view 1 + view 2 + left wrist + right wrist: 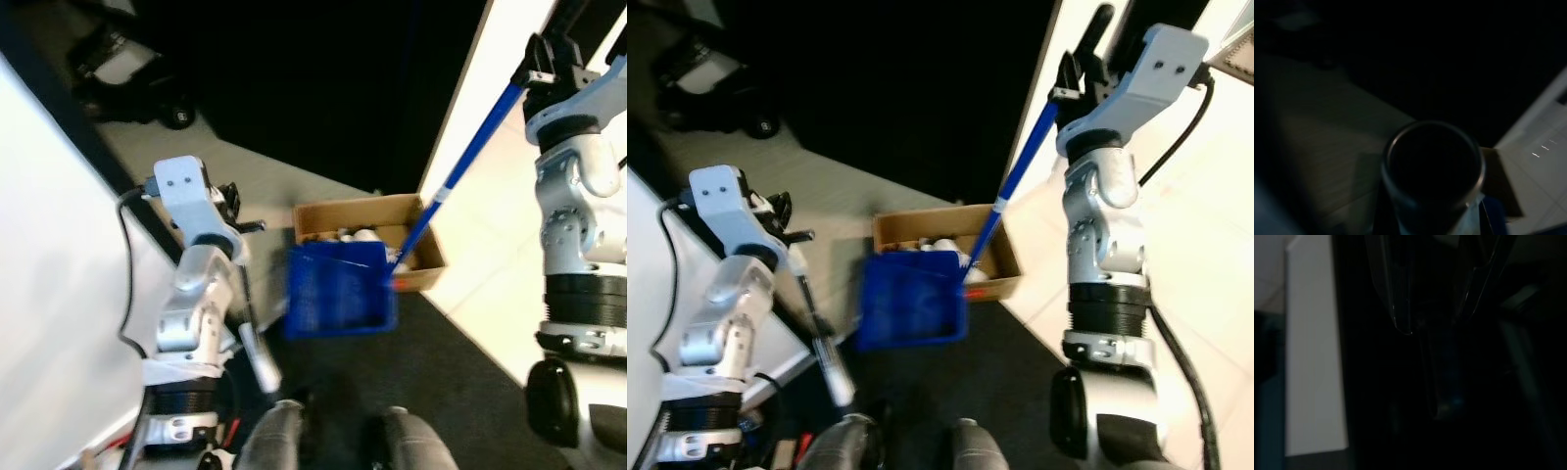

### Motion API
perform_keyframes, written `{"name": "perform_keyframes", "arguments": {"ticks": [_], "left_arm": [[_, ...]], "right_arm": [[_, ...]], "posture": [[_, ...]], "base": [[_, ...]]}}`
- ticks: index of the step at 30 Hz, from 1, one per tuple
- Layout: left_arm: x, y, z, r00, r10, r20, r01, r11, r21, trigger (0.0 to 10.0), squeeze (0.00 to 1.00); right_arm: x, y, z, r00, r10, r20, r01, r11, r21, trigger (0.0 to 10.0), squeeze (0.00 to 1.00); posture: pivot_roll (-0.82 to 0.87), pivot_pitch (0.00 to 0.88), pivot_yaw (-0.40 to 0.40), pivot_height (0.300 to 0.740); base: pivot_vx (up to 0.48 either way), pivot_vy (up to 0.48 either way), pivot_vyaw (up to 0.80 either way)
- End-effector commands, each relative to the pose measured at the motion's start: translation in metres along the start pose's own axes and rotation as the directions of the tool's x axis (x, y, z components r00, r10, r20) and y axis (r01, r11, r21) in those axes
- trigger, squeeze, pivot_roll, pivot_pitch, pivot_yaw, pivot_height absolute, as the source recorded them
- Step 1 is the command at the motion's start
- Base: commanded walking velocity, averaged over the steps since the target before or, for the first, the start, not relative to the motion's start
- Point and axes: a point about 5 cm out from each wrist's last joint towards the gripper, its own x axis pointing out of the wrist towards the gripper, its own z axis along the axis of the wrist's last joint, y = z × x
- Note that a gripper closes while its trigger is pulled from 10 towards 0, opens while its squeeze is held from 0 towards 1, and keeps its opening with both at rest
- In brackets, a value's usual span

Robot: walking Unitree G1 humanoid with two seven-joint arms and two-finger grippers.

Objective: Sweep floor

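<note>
Cardboard box (pixel 368 217) on pale floor (pixel 245 186), apparently beside dark mat (pixel 460 392).

Dustpan handle (pixel 1019 166): long blue pole, tilted, running from 1 o'clock at the top down toward the centre of the head views. A short white band sits low on the pole, just above a red mark on the box behind its lower end.

Dustpan (pixel 911 299): deep blue, box-shaped, blurred, at the centre of the scene. Its blue handle slants up toward 1 o'clock. The pole's lower end meets the pan's upper right corner.
</note>
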Motion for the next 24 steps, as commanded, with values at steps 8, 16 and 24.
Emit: {"name": "perform_keyframes", "arguments": {"ticks": [8,16,24], "left_arm": [[0.0,-0.002,0.001,1.0,-0.005,0.01,0.005,1.0,0.013,10.0,0.0],[0.0,-0.002,0.0,1.0,-0.002,0.007,0.002,1.0,0.018,10.0,0.0],[-0.001,-0.001,-0.005,1.0,-0.001,-0.004,0.001,1.0,0.022,10.0,0.0]], "right_arm": [[0.001,-0.002,0.01,0.999,-0.002,0.045,0.001,1.0,0.016,10.0,0.0],[0.001,-0.001,0.004,1.0,0.008,0.026,-0.008,1.0,0.007,10.0,0.0],[-0.009,-0.004,-0.025,0.998,0.011,-0.067,-0.013,0.999,-0.039,10.0,0.0]], "posture": [[0.02,0.09,0.027,0.74],[0.02,0.088,0.027,0.74],[0.02,0.087,0.024,0.74]], "base": [[-0.203,0.0,0.0],[0.0,0.0,0.0],[0.0,0.0,0.0]]}}
